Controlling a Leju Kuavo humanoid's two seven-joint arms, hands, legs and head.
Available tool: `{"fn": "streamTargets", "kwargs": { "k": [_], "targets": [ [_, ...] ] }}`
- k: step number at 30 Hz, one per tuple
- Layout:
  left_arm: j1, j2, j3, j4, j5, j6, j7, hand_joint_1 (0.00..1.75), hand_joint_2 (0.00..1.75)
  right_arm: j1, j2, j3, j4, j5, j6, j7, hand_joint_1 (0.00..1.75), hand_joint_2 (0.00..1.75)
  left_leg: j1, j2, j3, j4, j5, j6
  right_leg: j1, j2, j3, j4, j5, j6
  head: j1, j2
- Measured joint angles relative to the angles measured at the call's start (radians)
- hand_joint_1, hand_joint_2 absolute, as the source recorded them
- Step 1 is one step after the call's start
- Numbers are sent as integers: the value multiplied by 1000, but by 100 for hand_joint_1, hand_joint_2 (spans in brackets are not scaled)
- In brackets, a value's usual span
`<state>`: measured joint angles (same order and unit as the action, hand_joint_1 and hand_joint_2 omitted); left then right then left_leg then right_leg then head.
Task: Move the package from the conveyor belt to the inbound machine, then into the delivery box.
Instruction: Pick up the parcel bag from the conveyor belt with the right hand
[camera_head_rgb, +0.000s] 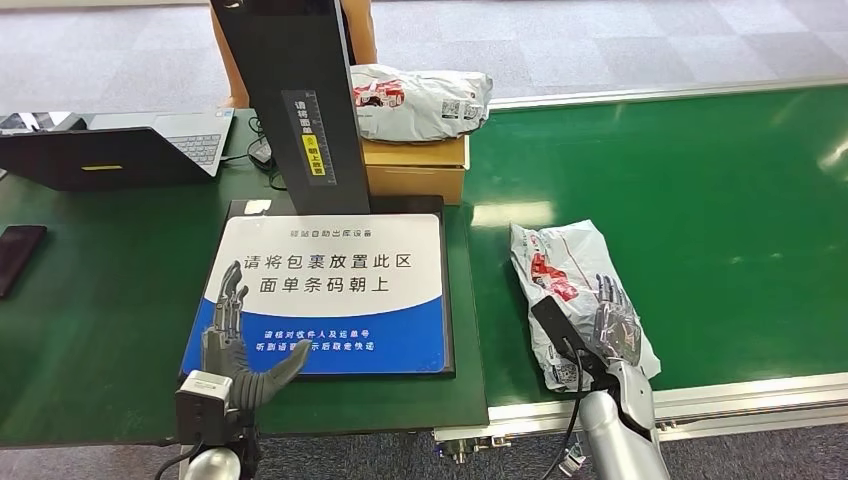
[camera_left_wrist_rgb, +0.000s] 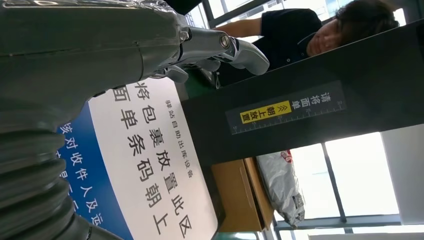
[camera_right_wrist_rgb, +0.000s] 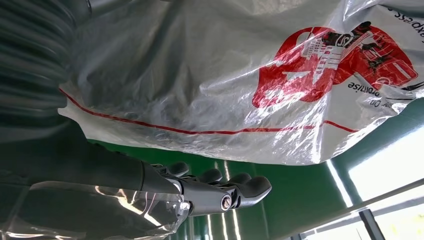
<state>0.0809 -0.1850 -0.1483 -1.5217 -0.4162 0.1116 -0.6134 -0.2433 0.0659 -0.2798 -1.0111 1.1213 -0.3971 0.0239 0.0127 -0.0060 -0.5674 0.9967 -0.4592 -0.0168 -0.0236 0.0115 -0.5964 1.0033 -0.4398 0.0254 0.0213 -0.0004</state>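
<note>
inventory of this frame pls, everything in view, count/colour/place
package: 1, white-grey plastic with red print, on the conveyor belt under the right robot hand
conveyor belt: 1, green, right side
inbound machine: 1, black frame with a white and blue printed plate and a dark upright post, centre
second package: 1, white-grey with red print, on top of the cardboard box
cardboard box: 1, brown, behind the plate, beside the post
laptop: 1, dark with silver keyboard, far left of the table
phone: 1, black, left edge
person: 1, dark top, behind the machine
left robot hand: 1, grey, fingers apart over the plate's near left corner, holding nothing
right robot hand: 1, grey, on the package; grip unclear
</note>
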Motion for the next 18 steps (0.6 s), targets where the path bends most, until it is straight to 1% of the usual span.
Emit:
{"fn": "streamTargets", "kwargs": {
  "k": [9,14,18],
  "targets": [
    [0,0,6,0,0,1,0,0,175,-21,-3,0,40,6,11,9,0,175,0,0,0,0,0,0,0,0,0,0,0,0,0,0],
    [0,0,9,0,0,10,0,0,175,-49,-11,11,99,60,105,98,0,175,0,0,2,0,0,0,0,0,1,0,0,0,0,0],
    [-4,0,11,0,2,16,7,0,175,-96,-19,27,174,106,142,148,0,175,0,0,6,0,0,0,0,0,6,0,0,0,0,0]
  ]
}}
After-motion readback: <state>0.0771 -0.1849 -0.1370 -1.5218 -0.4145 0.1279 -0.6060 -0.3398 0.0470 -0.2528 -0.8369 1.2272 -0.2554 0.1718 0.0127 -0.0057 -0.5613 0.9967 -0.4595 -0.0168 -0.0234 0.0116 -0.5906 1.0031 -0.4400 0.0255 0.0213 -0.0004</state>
